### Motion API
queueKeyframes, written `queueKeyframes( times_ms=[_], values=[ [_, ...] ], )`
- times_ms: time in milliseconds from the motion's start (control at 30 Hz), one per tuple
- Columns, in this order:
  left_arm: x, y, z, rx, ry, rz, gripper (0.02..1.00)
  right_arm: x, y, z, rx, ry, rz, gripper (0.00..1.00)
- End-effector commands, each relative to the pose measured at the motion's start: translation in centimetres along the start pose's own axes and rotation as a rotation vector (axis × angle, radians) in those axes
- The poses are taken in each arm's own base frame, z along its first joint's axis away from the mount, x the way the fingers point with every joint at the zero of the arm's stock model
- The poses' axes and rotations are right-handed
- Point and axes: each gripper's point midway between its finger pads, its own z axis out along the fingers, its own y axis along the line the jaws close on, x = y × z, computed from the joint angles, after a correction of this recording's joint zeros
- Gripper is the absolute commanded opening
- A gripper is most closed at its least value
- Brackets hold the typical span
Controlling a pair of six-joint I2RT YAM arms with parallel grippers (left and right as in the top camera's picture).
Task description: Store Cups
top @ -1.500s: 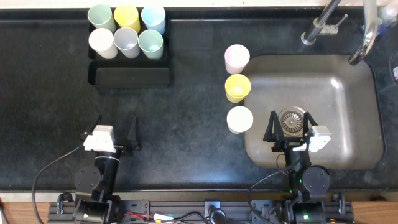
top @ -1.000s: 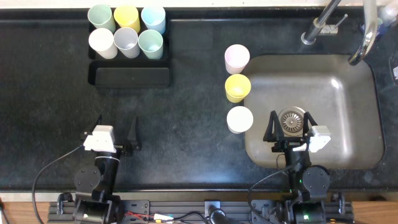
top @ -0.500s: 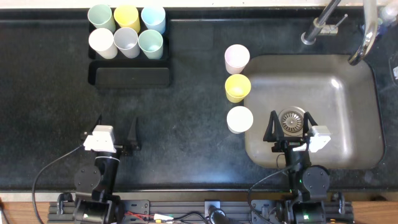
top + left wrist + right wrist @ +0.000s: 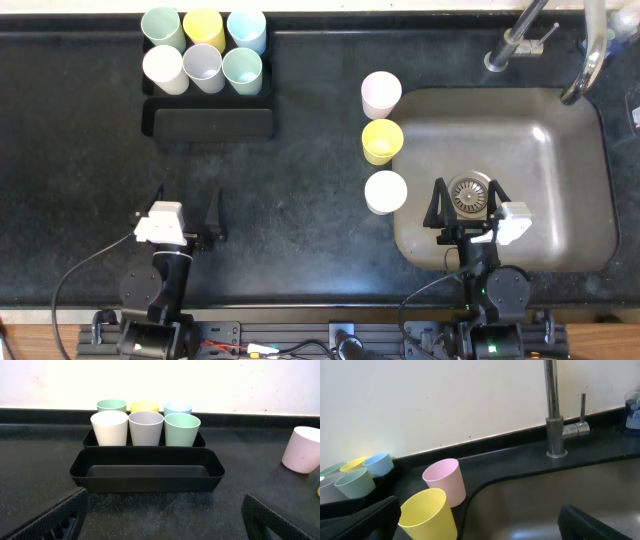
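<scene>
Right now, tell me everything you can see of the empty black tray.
The tray is long, shallow and rectangular with rounded corners, matte black, plastic-looking. It holds nothing and lies flat on the dark counter, its long side along the cup tray; whether they touch is unclear. The left hand and right hand are well clear of it.

Your left gripper (image 4: pixel 189 196) sits with its fingers spread wide. Straight ahead of it lies the empty black tray (image 4: pixel 209 123), and just beyond that is the second tray (image 4: pixel 270 78), which holds six cups. Your right gripper (image 4: pixel 467 190), spread just as wide, is over the sink (image 4: pixel 545 150). The white cup (image 4: pixel 385 192) stands just to its left, with the yellow cup (image 4: pixel 382 141) and pink cup (image 4: pixel 381 93) farther ahead.
</scene>
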Motion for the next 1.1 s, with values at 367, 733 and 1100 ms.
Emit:
queueKeyframes(
  times_ms=[367, 733, 1100],
  values=[
    [-5.1, -3.9, -0.4, 0.176, 0.322, -0.104, 0.998, 0.4, 0.0, 0.0, -0.005, 0.002, 0.004, 0.998],
    [-21.0, -22.9, 16.6, 0.331, 0.755, -0.145, 0.998, 0.4, 0.0, 0.0, -0.005, 0.002, 0.004, 0.998],
    [-2.7, -29.8, 21.7, 0.051, 1.158, -0.375, 0.998, 0.4, 0.0, 0.0, -0.005, 0.002, 0.004, 0.996]
  ],
)
